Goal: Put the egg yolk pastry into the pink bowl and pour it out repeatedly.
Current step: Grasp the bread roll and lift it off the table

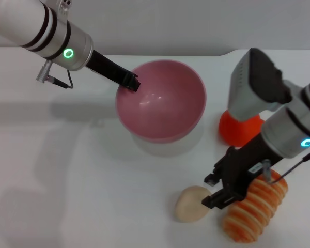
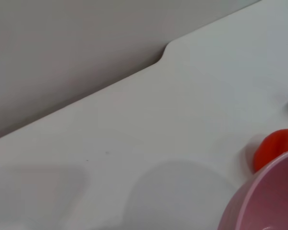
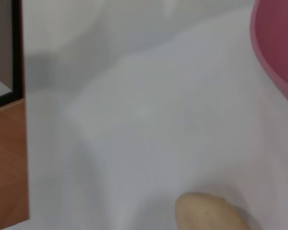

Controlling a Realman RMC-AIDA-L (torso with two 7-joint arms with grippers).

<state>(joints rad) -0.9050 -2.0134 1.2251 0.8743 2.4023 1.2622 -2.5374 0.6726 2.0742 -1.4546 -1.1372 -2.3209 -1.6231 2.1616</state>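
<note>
The pink bowl (image 1: 165, 101) hangs tilted a little above the table, casting a shadow below, and nothing shows inside it. My left gripper (image 1: 130, 81) is shut on its far left rim. In the left wrist view only the bowl's edge (image 2: 271, 196) shows. The egg yolk pastry (image 1: 192, 203) lies on the table near the front, below and right of the bowl. My right gripper (image 1: 213, 192) hovers just right of the pastry, open, with the pastry outside its fingers. The right wrist view shows the pastry (image 3: 209, 213) close by and the bowl (image 3: 278, 43) farther off.
An orange-and-cream striped bread roll (image 1: 256, 209) lies under my right wrist, right of the pastry. A red-orange object (image 1: 240, 128) sits behind it, right of the bowl, also in the left wrist view (image 2: 276, 146). The table edge (image 3: 26, 143) and brown floor show beyond.
</note>
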